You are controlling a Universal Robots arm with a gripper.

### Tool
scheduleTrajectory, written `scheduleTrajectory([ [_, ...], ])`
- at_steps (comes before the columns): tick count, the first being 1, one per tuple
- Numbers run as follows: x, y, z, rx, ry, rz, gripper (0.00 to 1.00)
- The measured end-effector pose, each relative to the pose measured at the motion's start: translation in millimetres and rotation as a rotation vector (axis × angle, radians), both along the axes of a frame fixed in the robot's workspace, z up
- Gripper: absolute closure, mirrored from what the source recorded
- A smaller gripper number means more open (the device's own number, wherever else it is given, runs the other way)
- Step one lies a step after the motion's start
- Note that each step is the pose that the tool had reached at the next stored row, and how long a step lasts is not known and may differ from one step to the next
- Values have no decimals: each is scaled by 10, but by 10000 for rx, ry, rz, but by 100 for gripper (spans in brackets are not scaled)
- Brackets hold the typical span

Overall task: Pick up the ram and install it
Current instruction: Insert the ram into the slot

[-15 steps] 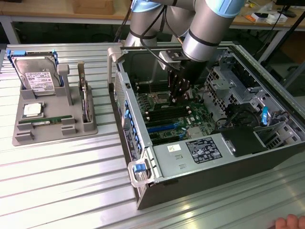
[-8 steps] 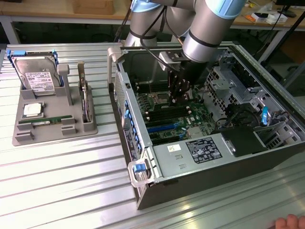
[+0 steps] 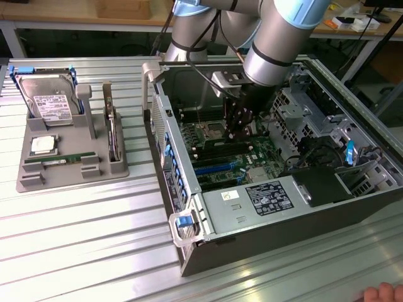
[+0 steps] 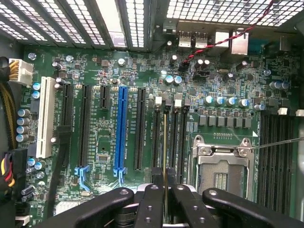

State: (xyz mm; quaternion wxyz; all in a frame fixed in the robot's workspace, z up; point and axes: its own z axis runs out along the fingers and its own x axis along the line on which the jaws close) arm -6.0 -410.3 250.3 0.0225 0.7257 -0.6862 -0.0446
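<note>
Inside computer case point(image 3: 208, 248), above motherboard point(image 4: 109, 71) slots, gripper point(image 4: 165, 176) pinches ram point(image 4: 165, 137): thin narrow stick, edge-on, yellowish edge showing.

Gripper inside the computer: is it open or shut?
Shut on the ram: the gripper pinches that thin board, seen edge-on, above the motherboard.

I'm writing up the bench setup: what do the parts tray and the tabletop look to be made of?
The parts tray looks like matte grey plastic: uniform dull colour, blocky slots. The tabletop looks like bare aluminium: silvery grooved slats with bright glare.
</note>
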Motion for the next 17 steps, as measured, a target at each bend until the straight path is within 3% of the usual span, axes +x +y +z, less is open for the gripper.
scheduleTrajectory([
  [4,-74,0,0,0,-31,0,87],
  [17,-74,1,0,0,-32,-116,87],
])
